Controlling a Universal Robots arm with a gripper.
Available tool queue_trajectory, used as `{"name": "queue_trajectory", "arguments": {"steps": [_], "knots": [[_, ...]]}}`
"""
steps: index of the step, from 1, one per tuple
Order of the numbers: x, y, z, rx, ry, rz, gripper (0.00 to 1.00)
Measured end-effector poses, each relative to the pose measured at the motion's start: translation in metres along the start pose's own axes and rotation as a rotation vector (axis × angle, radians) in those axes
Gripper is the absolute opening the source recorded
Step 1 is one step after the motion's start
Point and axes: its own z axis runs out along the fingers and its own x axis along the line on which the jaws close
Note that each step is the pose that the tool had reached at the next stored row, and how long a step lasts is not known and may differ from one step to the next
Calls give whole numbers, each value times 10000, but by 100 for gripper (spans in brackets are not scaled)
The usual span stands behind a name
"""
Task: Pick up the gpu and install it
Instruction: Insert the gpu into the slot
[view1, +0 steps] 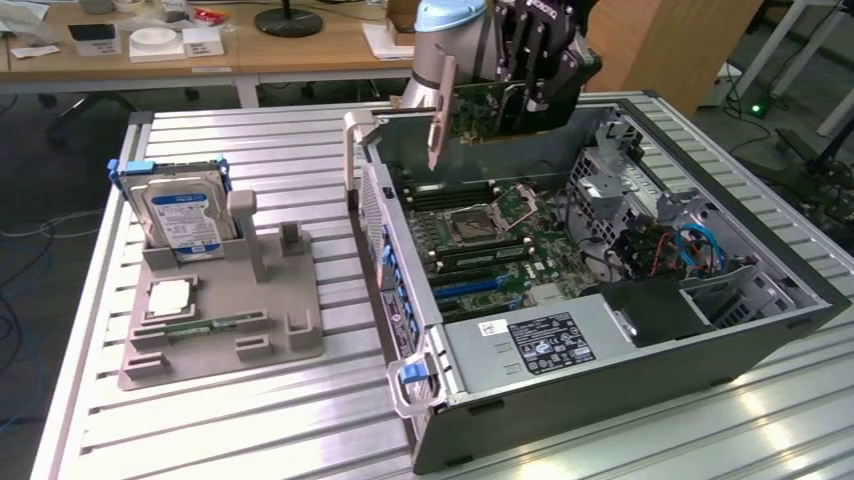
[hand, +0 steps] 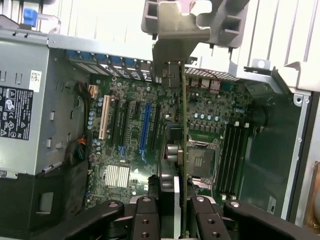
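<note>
The gpu (view1: 470, 112) is a dark green card with a pale metal bracket (view1: 439, 110) at one end. It hangs on edge above the open computer case (view1: 747, 330), with my gripper (view1: 531, 100) shut on it from above. In the wrist view the gpu (hand: 184, 125) appears edge-on between my fingers (hand: 150, 215), its bracket (hand: 172, 50) at the far end. Below it lies the motherboard (hand: 125, 125) with a blue slot (hand: 145, 127) and black slots beside it. The card is clear of the board and touches no slot.
At the exterior view's left, a grey holder tray (view1: 267, 340) carries an upright hard drive (view1: 180, 215), a processor (view1: 171, 298) and a memory strip (view1: 207, 325). The power supply (view1: 527, 345) fills the case's near corner. Cables (view1: 694, 250) lie by the drive bay.
</note>
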Motion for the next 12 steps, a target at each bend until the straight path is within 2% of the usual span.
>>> {"name": "queue_trajectory", "arguments": {"steps": [2, 4, 10, 12], "knots": [[0, 0, 15, 109, 14, 0, 28], [1, 0, 37, 167, 20, 97, 28], [1, 0, 104, 178, 31, 1022, 28], [1, 0, 122, 185, 33, 1140, 28]]}}
